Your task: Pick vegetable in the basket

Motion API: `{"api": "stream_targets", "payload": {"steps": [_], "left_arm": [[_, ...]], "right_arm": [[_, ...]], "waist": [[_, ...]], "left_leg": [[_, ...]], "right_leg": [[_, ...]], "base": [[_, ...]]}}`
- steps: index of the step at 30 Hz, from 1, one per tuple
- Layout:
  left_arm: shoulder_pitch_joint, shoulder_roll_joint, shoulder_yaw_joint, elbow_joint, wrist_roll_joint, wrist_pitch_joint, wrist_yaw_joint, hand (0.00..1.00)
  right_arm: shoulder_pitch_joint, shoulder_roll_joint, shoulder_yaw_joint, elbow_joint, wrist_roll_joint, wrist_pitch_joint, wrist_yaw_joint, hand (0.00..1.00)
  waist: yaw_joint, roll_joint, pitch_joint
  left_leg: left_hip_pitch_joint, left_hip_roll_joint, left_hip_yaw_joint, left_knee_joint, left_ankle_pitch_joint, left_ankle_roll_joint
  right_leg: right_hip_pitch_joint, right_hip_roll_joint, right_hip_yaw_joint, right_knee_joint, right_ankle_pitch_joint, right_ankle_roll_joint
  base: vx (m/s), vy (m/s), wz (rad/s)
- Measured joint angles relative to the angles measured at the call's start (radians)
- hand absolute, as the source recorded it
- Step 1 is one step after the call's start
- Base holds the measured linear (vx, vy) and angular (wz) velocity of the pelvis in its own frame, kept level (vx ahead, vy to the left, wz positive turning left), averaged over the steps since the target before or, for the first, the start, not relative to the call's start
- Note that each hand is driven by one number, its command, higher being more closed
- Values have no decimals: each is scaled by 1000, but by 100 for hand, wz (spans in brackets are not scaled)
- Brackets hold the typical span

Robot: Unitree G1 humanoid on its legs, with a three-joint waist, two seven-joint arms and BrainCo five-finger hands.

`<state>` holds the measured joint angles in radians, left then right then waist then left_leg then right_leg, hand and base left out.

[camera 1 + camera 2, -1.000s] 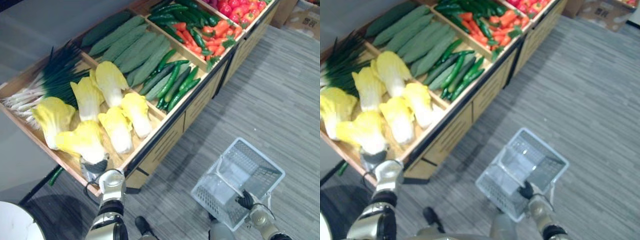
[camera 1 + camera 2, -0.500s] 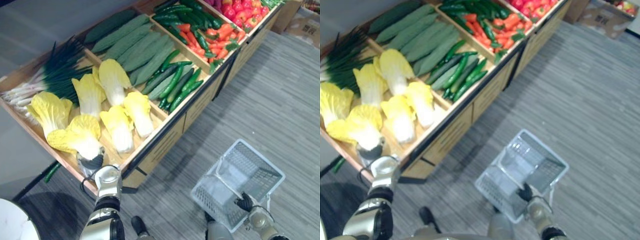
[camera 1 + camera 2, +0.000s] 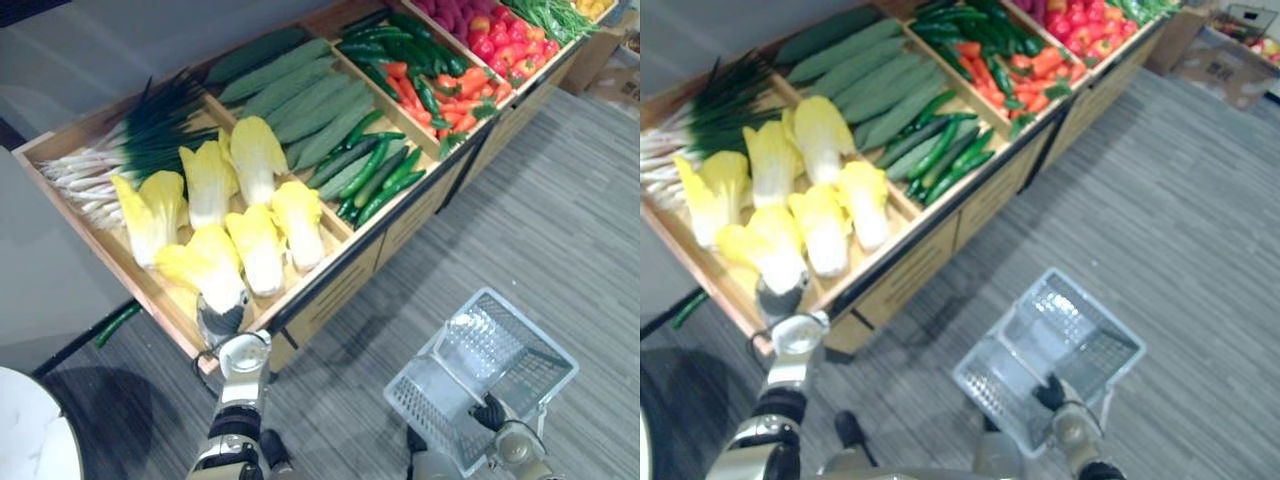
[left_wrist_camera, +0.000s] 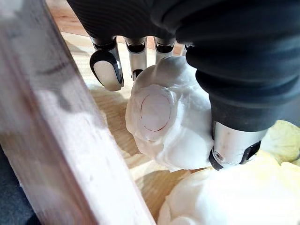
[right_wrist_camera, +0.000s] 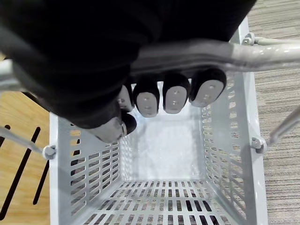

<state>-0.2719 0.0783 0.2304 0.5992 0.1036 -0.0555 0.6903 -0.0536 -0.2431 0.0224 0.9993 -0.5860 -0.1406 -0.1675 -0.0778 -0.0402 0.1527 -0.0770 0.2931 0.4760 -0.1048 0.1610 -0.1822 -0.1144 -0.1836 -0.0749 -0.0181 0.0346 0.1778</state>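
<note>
Your view has slid over; the cabbage (image 4: pixel 173 126) has stayed put. Fingers and thumb of your left hand (image 3: pixel 224 318) squeeze its white end, down in the wooden tray (image 4: pixel 61 140). Your right hand (image 5: pixel 164 96) grips the basket (image 5: pixel 159 197) handle (image 5: pixel 243 51).

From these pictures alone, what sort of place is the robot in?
Probably a grocery shop's produce section, or a mock-up: a partitioned wooden stand of cabbages, cucumbers and red peppers, and a grey shopping basket in the right hand.

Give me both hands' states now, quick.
Left hand: closed on a cabbage.
Right hand: closed on the basket handle.
</note>
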Motion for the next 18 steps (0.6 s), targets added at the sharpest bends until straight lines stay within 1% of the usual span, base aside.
{"api": "stream_targets", "payload": {"steps": [1, 4, 7, 10, 12, 18], "left_arm": [[11, 0, -9, -18, 23, 1, -2, 100], [33, -1, -24, -73, 37, 1, -16, 100], [42, -2, -30, -105, 73, 1, -30, 100], [49, -19, -30, -155, 78, 2, -30, 100], [56, -24, -34, -194, 118, 2, -30, 100], [63, -32, -27, -271, 154, 2, -23, 100]], "right_arm": [[2, 1, -9, -1, -1, 0, 0, 100], [10, 3, -15, -1, -1, 1, 0, 100], [20, 3, -17, -2, -2, 1, 0, 100], [21, 3, -18, -2, -3, 4, -2, 100], [27, 3, -26, -2, -3, 5, -3, 100], [35, 3, -45, -1, -4, 5, -3, 100]], "waist": [[0, 2, -1], [0, 3, -1], [0, 9, -5], [1, 20, -11], [1, 29, -16], [3, 38, -24]], "left_leg": [[1, 0, 0, 0, 0, 0], [9, 0, 0, 0, 1, 1], [11, 0, -10, 0, 1, 1], [9, 0, -16, 0, 2, 2], [9, 0, -23, 0, 2, 2], [10, 0, -29, 0, 2, 2]], "right_leg": [[1, 0, 0, 0, 0, 0], [9, 0, 0, 0, -2, -1], [17, -1, -11, 3, -7, -2], [19, -2, -16, 3, -7, -2], [26, -2, -26, 3, -11, -3], [33, -2, -35, 3, -12, -3]], "base": [[0, 0, 0], [2, -1, 1], [3, -5, 8], [5, -5, 5], [18, -8, 9], [11, -4, 3]]}}
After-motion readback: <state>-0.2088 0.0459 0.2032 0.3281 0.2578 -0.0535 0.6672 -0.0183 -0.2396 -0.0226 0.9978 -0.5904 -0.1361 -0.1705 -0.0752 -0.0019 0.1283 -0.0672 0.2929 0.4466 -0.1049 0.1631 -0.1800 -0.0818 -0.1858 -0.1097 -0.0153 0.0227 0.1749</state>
